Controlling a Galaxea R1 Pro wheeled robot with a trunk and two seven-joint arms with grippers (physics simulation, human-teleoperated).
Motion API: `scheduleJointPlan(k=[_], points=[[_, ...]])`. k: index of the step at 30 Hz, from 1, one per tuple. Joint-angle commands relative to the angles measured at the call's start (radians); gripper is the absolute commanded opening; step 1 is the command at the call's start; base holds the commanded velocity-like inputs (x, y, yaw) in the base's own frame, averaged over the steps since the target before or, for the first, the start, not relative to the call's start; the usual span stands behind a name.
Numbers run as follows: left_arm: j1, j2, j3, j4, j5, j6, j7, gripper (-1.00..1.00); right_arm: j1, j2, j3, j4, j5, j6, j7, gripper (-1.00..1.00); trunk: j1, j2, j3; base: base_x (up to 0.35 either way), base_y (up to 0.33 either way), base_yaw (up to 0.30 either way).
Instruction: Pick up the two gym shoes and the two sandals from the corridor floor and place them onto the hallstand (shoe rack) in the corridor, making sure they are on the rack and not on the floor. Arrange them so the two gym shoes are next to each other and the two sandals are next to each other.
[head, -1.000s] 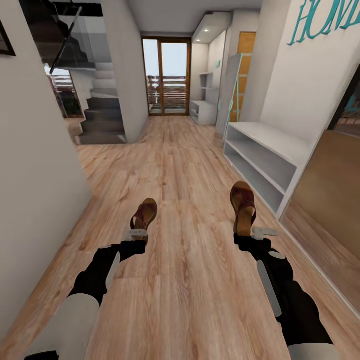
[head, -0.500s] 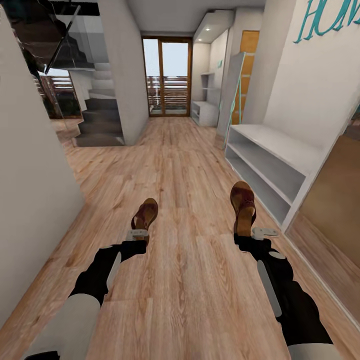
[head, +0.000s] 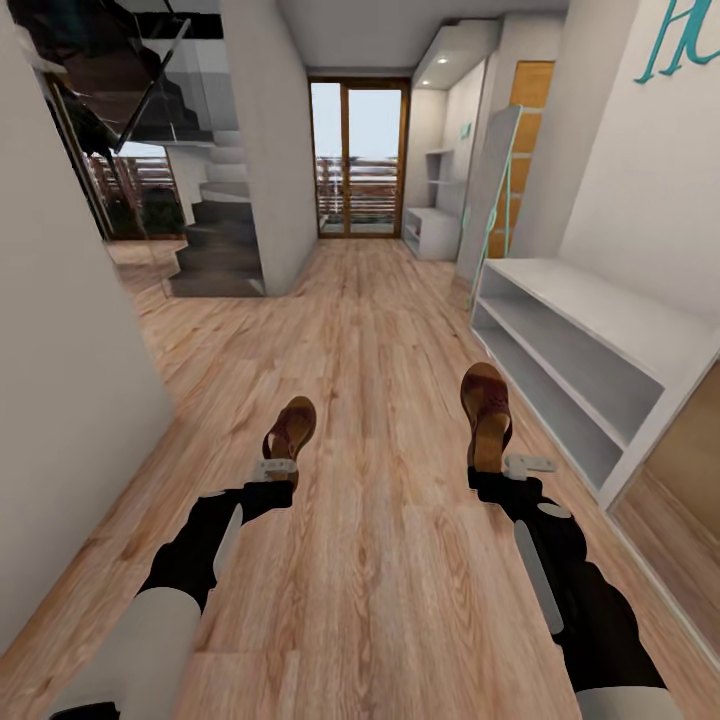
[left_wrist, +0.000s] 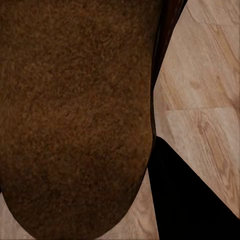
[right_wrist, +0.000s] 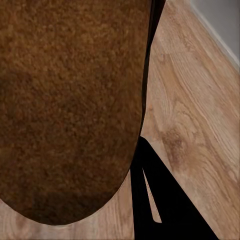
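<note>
brown leather sandals (head: 289, 428), tan footbeds: one held in each hand (head: 274, 467), apparently clamped at the heel.

I see a corridor with wood-plank floor (head: 380, 330) running to a glazed wooden door (head: 358, 158) showing daylight at the far end. A dark staircase (head: 215, 245) with a glass balustrade sits to the left. Along the white right wall (head: 640, 200) with teal lettering (head: 680, 40) stands a low white two-tier rack (head: 590, 355); beyond it leans a mirror (head: 490, 195).
</note>
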Motion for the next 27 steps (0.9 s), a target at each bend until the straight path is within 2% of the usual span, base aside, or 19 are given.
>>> scheduleJointPlan(k=[1,18,27], points=[[-0.001,-0.002,0.006,-0.002,-0.012,0.004,-0.010,-1.00,-0.001,-0.001,0.001,-0.001,-0.012,0.004,-0.009,-1.00,0.000,0.000,-0.001,0.345,-0.106,0.007],[-0.001,-0.002,0.006,-0.002,-0.012,0.004,-0.009,-1.00,-0.001,-0.001,0.002,-0.001,-0.012,0.004,-0.009,-1.00,0.000,0.000,-0.001,0.345,-0.105,0.001],[-0.001,-0.002,0.006,-0.001,-0.012,0.004,-0.010,-1.00,-0.001,-0.001,0.002,-0.001,-0.012,0.004,-0.008,-1.00,0.000,0.000,-0.001,0.347,-0.017,0.000]])
